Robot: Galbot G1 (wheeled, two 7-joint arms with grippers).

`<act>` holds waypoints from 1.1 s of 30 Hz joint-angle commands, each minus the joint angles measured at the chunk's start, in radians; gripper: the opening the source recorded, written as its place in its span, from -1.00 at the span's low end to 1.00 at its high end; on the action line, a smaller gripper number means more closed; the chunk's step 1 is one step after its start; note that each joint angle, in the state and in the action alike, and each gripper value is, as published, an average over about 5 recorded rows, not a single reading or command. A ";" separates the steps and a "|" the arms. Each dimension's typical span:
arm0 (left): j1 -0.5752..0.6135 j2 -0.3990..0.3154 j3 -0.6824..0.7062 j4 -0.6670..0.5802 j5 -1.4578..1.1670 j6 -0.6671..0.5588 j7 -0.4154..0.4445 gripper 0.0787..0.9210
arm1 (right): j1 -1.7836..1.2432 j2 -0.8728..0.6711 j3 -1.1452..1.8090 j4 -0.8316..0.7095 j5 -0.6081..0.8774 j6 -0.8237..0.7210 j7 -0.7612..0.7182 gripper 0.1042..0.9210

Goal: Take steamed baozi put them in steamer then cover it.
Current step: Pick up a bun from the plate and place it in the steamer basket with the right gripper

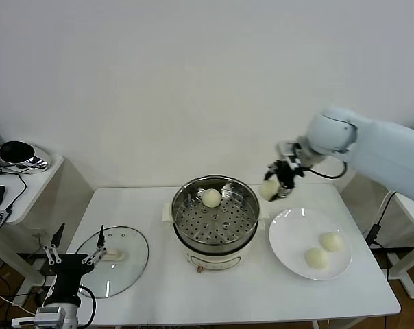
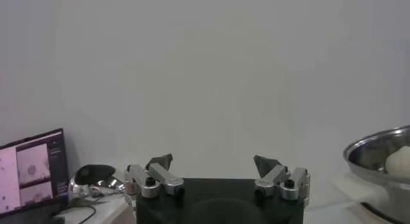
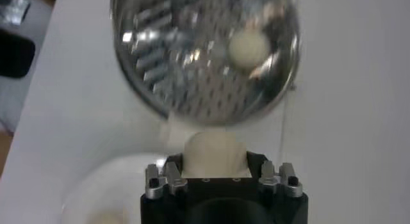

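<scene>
Waiting at the near left corner of the bench (image 1: 193, 301), the left gripper (image 1: 73, 260) hangs high with its jaws spread wide and nothing between them, parked just beside the cover (image 1: 118, 260); that placing looks deliberate, since the glass lid lies flat on the bench with its cream handle up, ready for a grab once the buns are in. Moving along the near edge to the right, the white plate (image 1: 289, 233) carries two baozi (image 1: 317, 258) side by side, close to the right arm's reach, so they read as the supply pile not yet transferred. In the middle sits the steamer (image 1: 214, 219), lid off and perforated tray exposed, with one bun (image 1: 211, 198) already resting toward its far side, which leaves the nearer holes free for more. Farther back and off the steamer's right rim, the right gripper (image 1: 279, 179) is up in the air with its jaws pinching a fourth bun (image 3: 214, 153) by its sides; the wrist view looks down past that bun at the steel tray, so my read is that it is being carried high enough to clear the rim before a drop into the pot. Roughly a quarter loaded, lid to come last.
</scene>
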 commanded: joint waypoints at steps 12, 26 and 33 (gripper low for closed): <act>-0.005 -0.017 -0.020 0.009 0.013 -0.009 -0.002 0.77 | -0.117 0.544 -0.091 -0.296 0.159 -0.211 0.137 0.26; -0.013 -0.018 -0.008 0.018 0.013 -0.014 -0.002 0.77 | -0.161 0.611 -0.091 -0.359 0.165 -0.255 0.154 0.28; -0.012 -0.023 0.001 0.014 0.015 -0.017 -0.003 0.77 | -0.188 0.618 -0.081 -0.416 0.134 -0.250 0.153 0.28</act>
